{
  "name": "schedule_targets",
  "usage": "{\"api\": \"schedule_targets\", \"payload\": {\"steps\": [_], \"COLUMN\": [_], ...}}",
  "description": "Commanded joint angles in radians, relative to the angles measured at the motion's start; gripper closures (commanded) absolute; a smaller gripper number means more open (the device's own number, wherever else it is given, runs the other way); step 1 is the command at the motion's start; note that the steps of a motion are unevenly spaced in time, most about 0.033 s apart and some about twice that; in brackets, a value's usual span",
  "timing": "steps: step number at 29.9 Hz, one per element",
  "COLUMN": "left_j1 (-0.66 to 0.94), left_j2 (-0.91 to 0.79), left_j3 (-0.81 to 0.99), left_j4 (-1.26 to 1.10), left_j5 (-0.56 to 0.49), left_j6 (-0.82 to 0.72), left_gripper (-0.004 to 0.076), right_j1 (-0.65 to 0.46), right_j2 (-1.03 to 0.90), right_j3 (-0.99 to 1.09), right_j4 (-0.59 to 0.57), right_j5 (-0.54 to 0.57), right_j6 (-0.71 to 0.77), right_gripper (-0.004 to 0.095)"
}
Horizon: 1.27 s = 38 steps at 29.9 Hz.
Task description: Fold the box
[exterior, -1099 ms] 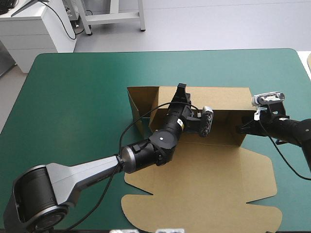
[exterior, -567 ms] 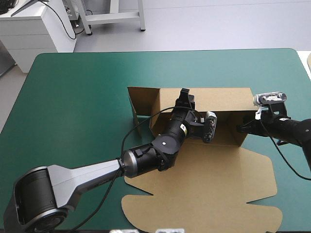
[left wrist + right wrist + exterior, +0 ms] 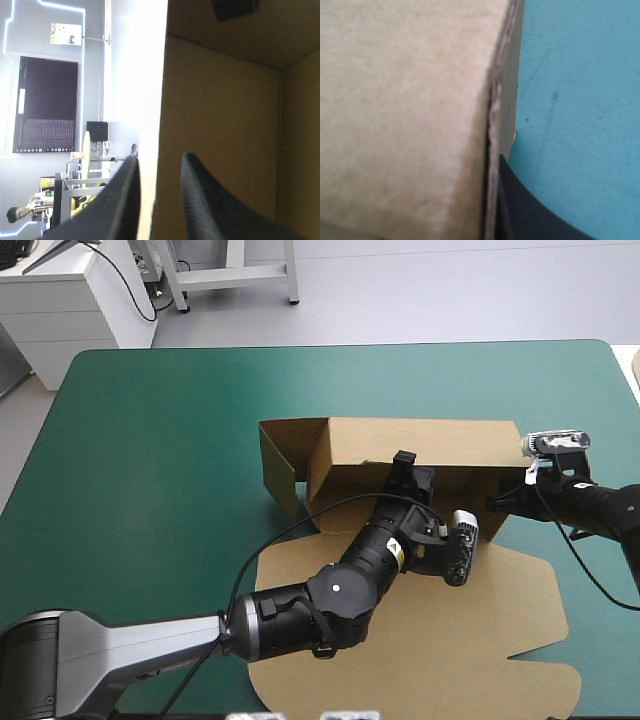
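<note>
High view: with the box [image 3: 420, 435] clamped by right gripper alone, the held wall was best kept upright and square.

— Where was this taken?
— A robotics lab: black-and-grey robot arms [image 3: 330, 610] over a broad teal-green covered worktop [image 3: 150, 440], a white cabinet [image 3: 70, 310] and a grey metal stand [image 3: 235, 275] on pale bare floor [image 3: 450, 290] beyond.

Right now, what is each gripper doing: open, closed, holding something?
Left gripper: partly open, still closing.
Right gripper: closed on the box's end wall, it seems.
</note>
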Motion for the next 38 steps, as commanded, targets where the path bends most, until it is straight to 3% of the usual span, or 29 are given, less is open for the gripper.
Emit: {"api": "schedule_targets", "payload": {"steps": [1, 7, 14, 23, 31, 38], "left_j1": [-0.021, 0.035, 0.295, 0.611, 0.928, 1.135], "left_j2": [-0.105, -0.213, -0.312, -0.420, -0.431, -0.431], "left_j3": [-0.028, -0.028, -0.030, -0.030, -0.030, -0.030], "left_j4": [0.024, 0.060, 0.035, -0.017, -0.370, -0.726], "left_j5": [0.028, 0.030, 0.040, 0.040, 0.027, 0.035], "left_j6": [-0.005, -0.005, -0.071, -0.235, -0.225, -0.148], "left_gripper": [0.0729, 0.0724, 0.0725, 0.0724, 0.0724, 0.0724], "right_j1": [0.004, 0.004, 0.008, 0.182, 0.339, 0.397], "right_j2": [-0.015, -0.029, -0.029, 0.014, 0.161, 0.337], "right_j3": [-0.043, -0.139, -0.278, -0.367, -0.472, -0.617], "right_j4": [0.009, -0.030, -0.125, -0.313, -0.459, -0.496], "right_j5": [0.059, 0.149, 0.333, 0.352, 0.380, 0.389], "right_j6": [0.002, 0.069, 0.252, 0.448, 0.615, 0.659], "right_gripper": [0.0907, 0.0907, 0.0907, 0.0907, 0.0906, 0.0904]}}
